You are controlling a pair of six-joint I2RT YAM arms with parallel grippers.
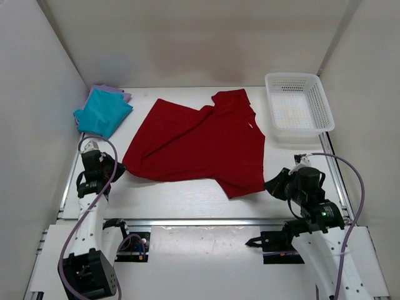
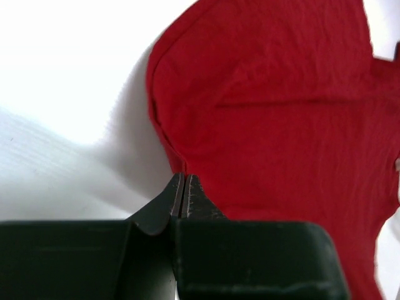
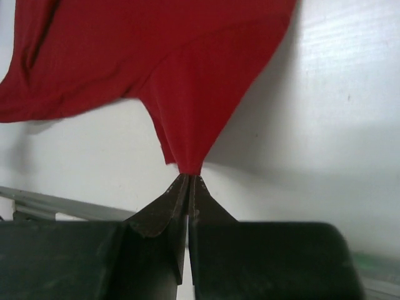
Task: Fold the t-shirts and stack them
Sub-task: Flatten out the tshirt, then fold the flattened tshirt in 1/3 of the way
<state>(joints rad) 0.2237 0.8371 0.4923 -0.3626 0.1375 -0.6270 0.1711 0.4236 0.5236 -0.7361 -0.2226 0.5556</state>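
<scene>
At centre of the bench (image 1: pixel 169 200) the dark red t-shirt (image 1: pixel 200 144) lies spread. Its 9 o'clock edge is pinched in the left tool (image 2: pixel 183 181). Its 5 o'clock corner is pinched in the right tool (image 3: pixel 189 178), with the cloth drawn to a peak. At 10 o'clock the teal t-shirt (image 1: pixel 103 111) lies folded on the lavender t-shirt (image 1: pixel 115 92). At 2 o'clock is the basket (image 1: pixel 300 134).

Tabletop (image 1: pixel 187 200): a white, flat surface, closed in by pale panels (image 1: pixel 187 44) at 9, 12 and 3 o'clock.
Centre: a dark red t-shirt (image 1: pixel 200 144) is spread wide and creased, stretched from 8 o'clock toward 1 o'clock.
10 o'clock: a lavender t-shirt (image 1: pixel 109 90) is laid folded on the surface; it is mostly covered by a folded teal t-shirt (image 1: pixel 103 111).
2 o'clock: a white mesh basket (image 1: pixel 300 134) is set upright, just apart from the red cloth.
6 o'clock: a metal rail (image 1: pixel 219 220) is run along the near edge.
</scene>
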